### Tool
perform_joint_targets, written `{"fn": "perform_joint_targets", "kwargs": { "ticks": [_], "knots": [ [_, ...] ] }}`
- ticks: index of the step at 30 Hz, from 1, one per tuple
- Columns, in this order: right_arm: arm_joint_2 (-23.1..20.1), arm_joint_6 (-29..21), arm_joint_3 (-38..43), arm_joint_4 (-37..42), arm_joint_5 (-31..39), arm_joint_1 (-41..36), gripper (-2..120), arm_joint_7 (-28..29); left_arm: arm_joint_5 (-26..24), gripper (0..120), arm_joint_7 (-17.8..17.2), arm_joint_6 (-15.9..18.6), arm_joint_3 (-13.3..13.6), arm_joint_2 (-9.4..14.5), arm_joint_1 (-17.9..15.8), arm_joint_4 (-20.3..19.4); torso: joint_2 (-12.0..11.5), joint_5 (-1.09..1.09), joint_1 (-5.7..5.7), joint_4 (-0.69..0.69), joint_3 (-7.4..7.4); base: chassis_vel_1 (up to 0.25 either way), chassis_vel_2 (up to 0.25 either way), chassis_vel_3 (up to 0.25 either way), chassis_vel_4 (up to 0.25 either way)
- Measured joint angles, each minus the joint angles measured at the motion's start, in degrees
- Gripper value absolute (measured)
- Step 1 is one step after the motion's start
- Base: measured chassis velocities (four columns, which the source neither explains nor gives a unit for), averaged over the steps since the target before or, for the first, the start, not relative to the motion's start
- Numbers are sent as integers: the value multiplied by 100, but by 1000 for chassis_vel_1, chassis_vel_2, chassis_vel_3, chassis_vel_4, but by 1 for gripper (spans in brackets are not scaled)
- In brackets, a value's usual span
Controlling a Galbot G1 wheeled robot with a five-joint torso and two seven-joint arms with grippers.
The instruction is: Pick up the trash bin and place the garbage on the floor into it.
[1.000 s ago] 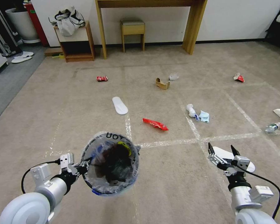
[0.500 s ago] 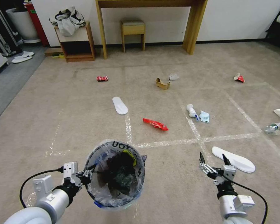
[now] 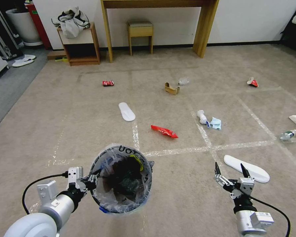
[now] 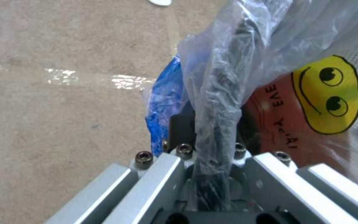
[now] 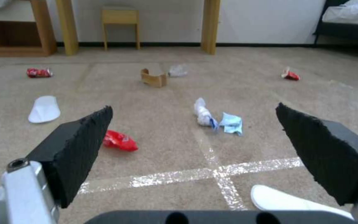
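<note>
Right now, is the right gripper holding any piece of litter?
No, the right gripper has its black pads spread wide with nothing held between them.

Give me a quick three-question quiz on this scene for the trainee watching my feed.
1. True or false: the left tool is shut on the rim of the trash bin.
2. Which litter lies nearest the right tool? A) white slipper B) red soda can C) cardboard scrap
3. Fill in: the right tool's fingers are ____.

Key: 1 true; 2 A; 3 open.
</note>
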Motion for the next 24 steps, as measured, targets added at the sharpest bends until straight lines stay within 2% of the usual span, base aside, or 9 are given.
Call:
{"fn": "perform_joint_targets", "kwargs": {
  "ticks": [7,10,12,16,24],
  "knots": [
    [122,94,-102,0,-97,-41,100,-63,122,0,152,-153,-46,-44,72,25,0,0,0,0,0,0,0,0,0],
    [164,109,-153,27,-134,-80,100,-86,286,0,340,-183,-60,-113,77,24,0,1,0,0,0,0,0,0,0],
    [71,111,-154,78,-120,-109,100,-87,507,0,429,-199,-35,-219,50,22,0,0,0,0,0,0,0,0,0],
    [-199,29,-123,131,45,-60,100,-81,634,0,484,-219,-26,-386,-11,48,0,0,0,1,0,0,0,0,0],
    [-202,120,-77,106,78,-165,100,-90,787,0,646,-257,-59,-400,12,106,0,0,0,0,0,-16,-17,-14,-21]
  ]
}}
